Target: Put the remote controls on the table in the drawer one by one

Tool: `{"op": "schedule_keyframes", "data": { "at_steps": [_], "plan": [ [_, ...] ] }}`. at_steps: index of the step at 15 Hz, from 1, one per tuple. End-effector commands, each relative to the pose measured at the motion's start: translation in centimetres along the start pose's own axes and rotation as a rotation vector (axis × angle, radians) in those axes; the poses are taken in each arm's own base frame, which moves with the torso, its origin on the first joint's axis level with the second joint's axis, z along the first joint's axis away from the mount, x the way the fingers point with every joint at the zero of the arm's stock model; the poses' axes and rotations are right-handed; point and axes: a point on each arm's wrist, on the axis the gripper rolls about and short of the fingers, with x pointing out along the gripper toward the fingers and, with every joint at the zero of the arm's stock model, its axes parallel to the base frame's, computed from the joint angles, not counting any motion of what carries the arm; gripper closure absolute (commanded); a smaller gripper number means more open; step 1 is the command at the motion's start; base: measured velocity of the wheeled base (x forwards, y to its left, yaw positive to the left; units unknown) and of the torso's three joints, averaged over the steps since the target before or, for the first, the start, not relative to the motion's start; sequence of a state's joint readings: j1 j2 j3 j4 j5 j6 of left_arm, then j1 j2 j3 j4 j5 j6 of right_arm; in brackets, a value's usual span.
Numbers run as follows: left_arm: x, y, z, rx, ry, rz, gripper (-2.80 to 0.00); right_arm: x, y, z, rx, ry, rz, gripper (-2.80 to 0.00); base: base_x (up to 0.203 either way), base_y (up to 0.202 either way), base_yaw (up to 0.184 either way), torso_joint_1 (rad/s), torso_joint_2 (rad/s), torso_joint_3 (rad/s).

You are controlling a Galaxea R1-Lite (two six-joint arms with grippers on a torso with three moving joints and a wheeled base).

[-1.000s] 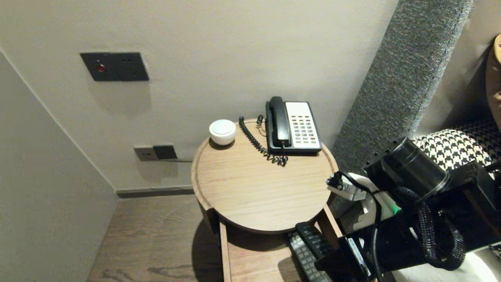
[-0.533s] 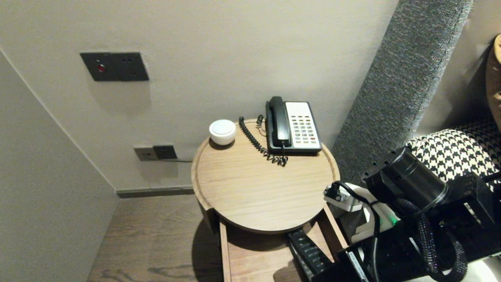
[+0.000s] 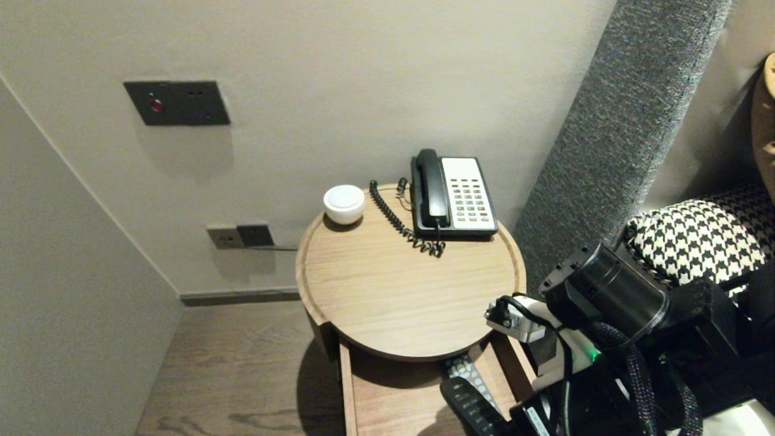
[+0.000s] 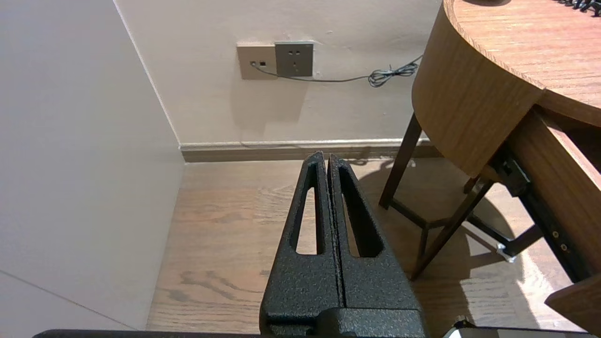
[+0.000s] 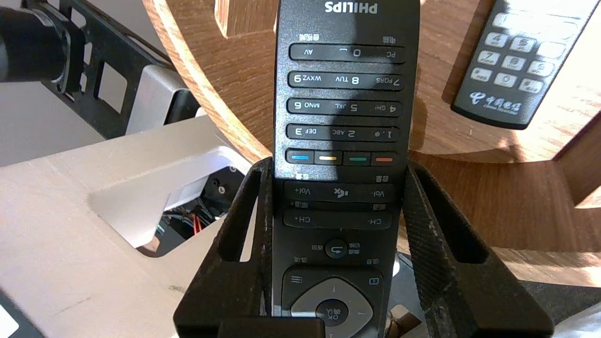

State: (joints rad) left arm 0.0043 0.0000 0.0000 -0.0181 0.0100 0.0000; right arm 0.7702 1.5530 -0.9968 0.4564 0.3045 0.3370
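1. Round light-wood desk [image 3: 399, 290] with a raised rim: its top lies above and beyond the right hand [image 5: 335, 171], its front edge overhanging the hand's reach.
2. Open wooden drawer [image 3: 393, 399] under the desk: the right hand sits low at its right side.
3. Black-and-white corded telephone [image 3: 454, 194]: far beyond the right hand, at the back of the desk.
4. Left hand [image 4: 328, 164]: parked, fingers pressed together on nothing, over the wood floor, well apart from the drawer.
5. Right hand: clamped across the width of the long black Philips remote control [image 5: 340, 108], near its volume keys, long end pointing away over the drawer.
6. Dark grey remote with pale keys [image 5: 507, 61]: lies in the drawer, just beyond the held remote and apart from it.
7. Small white round bowl [image 3: 344, 204]: far from both hands, on the desk.
8. Judgement: grip looks centred. Keep the remote level, clear of the desk's overhang and the grey remote.
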Motion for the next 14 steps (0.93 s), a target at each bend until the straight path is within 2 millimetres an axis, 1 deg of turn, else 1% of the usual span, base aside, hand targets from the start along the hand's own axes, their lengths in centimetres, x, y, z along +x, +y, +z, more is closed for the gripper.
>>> {"op": "schedule_keyframes", "data": {
  "at_steps": [1, 4, 8, 11, 13, 14],
  "plan": [
    [0.0, 0.0, 0.0, 0.000, 0.000, 0.001, 0.00, 0.7, -0.2, 0.0, 0.006, 0.039, -0.001, 0.00, 0.000, 0.000, 0.000, 0.000, 0.00, 0.000],
    [0.0, 0.0, 0.0, 0.000, 0.000, 0.001, 0.00, 1.2, -0.5, -0.4, -0.011, 0.111, -0.016, 0.00, 0.000, 0.000, 0.000, 0.000, 0.00, 0.000],
    [0.0, 0.0, 0.0, 0.000, 0.000, 0.001, 0.00, 1.9, -0.8, -0.3, -0.028, 0.146, -0.024, 0.00, 0.000, 0.000, 0.000, 0.000, 0.00, 0.000],
    [0.0, 0.0, 0.0, 0.000, 0.000, 0.001, 0.00, 2.4, -1.0, 0.2, -0.031, 0.156, -0.014, 0.00, 0.000, 0.000, 0.000, 0.000, 0.00, 0.000],
    [0.0, 0.0, 0.0, 0.000, 0.000, 0.001, 0.00, 3.6, -1.5, 0.7, -0.025, 0.187, -0.021, 0.00, 0.000, 0.000, 0.000, 0.000, 0.00, 0.000],
    [0.0, 0.0, 0.0, 0.000, 0.000, 0.001, 0.00, 3.9, -1.6, 1.0, -0.023, 0.188, -0.019, 0.00, 0.000, 0.000, 0.000, 0.000, 0.00, 0.000]
  ]
}}
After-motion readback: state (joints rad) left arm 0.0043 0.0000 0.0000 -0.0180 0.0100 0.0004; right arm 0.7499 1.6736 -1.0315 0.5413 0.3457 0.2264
